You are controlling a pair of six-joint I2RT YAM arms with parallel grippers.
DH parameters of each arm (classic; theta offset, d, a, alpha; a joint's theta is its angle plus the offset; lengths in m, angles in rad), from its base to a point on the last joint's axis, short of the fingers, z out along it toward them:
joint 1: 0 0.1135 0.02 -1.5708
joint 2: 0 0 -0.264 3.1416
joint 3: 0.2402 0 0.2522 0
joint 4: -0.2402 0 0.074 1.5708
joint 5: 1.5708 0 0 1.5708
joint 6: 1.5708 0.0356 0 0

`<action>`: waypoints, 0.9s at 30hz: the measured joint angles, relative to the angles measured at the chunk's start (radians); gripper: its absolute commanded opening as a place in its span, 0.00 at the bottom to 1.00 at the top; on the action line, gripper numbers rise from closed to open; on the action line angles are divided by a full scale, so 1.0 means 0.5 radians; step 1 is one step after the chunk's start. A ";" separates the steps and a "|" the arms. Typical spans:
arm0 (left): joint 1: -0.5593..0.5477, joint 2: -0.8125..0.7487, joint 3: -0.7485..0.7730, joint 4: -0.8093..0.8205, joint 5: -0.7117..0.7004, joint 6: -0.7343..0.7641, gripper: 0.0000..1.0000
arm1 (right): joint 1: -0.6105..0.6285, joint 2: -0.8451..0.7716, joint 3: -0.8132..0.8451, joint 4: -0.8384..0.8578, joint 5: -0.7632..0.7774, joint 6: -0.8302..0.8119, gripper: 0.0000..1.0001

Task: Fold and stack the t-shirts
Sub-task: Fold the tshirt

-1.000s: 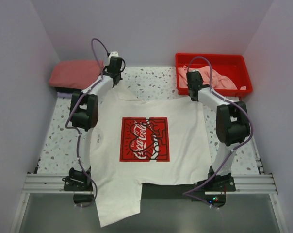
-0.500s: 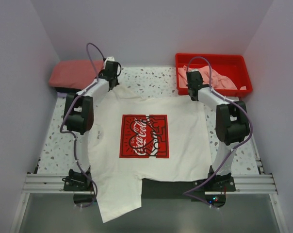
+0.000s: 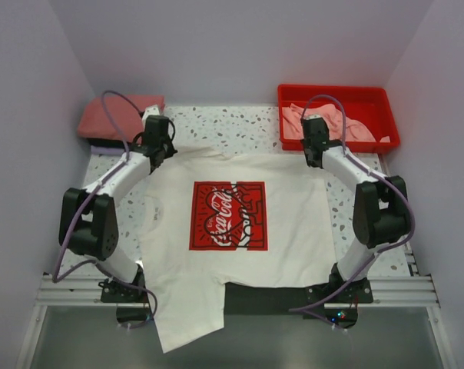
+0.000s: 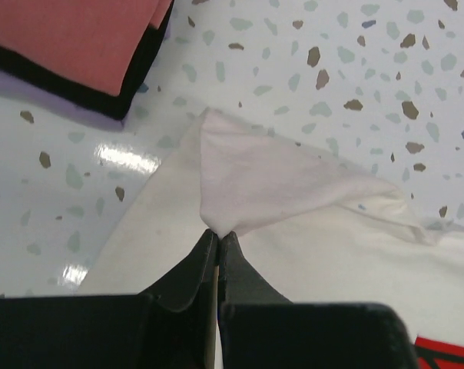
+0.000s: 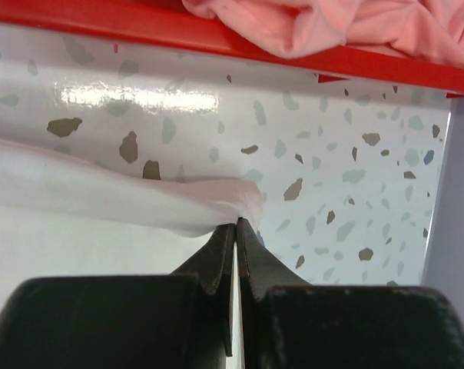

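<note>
A white t-shirt with a red square logo print lies spread over the table, its lower part hanging past the near edge. My left gripper is shut on the shirt's far left corner, pinching a peak of cloth at my fingertips. My right gripper is shut on the far right corner, cloth bunched at the tips. Folded t-shirts, salmon-red on black, are stacked at the far left. Pink t-shirts lie crumpled in the tray.
A red plastic tray stands at the far right corner, its rim just beyond my right gripper. Grey walls close in the left, right and back. The terrazzo tabletop shows between the stack and the tray.
The left gripper has pulled the shirt's far left corner up and slightly nearer; the right gripper has hardly moved. The left arm has swung out to the left, and the shirt's far edge now lies straighter.
</note>
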 measured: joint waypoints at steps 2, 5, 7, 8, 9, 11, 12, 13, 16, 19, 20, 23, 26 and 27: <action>-0.002 -0.159 -0.149 -0.031 0.024 -0.050 0.00 | 0.000 -0.076 -0.049 -0.018 -0.004 0.019 0.00; -0.023 -0.430 -0.364 -0.068 0.022 -0.118 0.00 | 0.000 -0.170 -0.105 -0.043 -0.010 0.041 0.00; -0.040 -0.603 -0.468 -0.108 0.012 -0.158 0.00 | 0.000 -0.227 -0.137 -0.064 -0.012 0.054 0.00; -0.048 -0.687 -0.509 -0.137 0.011 -0.174 0.00 | 0.000 -0.249 -0.149 -0.070 -0.010 0.061 0.00; -0.056 -0.755 -0.537 -0.157 0.010 -0.192 0.00 | 0.000 -0.265 -0.157 -0.078 -0.008 0.068 0.00; -0.070 -0.886 -0.589 -0.196 0.008 -0.240 0.00 | 0.000 -0.294 -0.181 -0.105 -0.006 0.085 0.00; -0.078 -0.931 -0.604 -0.220 0.005 -0.262 0.00 | 0.000 -0.313 -0.194 -0.122 -0.006 0.101 0.00; -0.092 -0.980 -0.626 -0.247 0.002 -0.288 0.00 | 0.000 -0.331 -0.212 -0.134 -0.007 0.117 0.00; -0.184 -1.093 -0.676 -0.372 -0.034 -0.379 0.00 | 0.002 -0.381 -0.259 -0.171 -0.010 0.150 0.00; -0.299 -1.194 -0.707 -0.513 -0.098 -0.470 0.00 | 0.006 -0.436 -0.296 -0.199 -0.017 0.173 0.00; -0.332 -1.235 -0.716 -0.560 -0.116 -0.494 0.00 | 0.006 -0.459 -0.305 -0.213 -0.018 0.180 0.00; -0.366 -1.395 -0.723 -0.701 -0.169 -0.575 0.00 | 0.006 -0.517 -0.312 -0.251 -0.019 0.193 0.00; -0.369 -1.563 -0.727 -0.782 -0.195 -0.626 0.00 | 0.009 -0.550 -0.318 -0.270 -0.018 0.197 0.00; -0.369 -1.609 -0.732 -0.797 -0.195 -0.642 0.00 | 0.011 -0.554 -0.323 -0.279 -0.018 0.198 0.00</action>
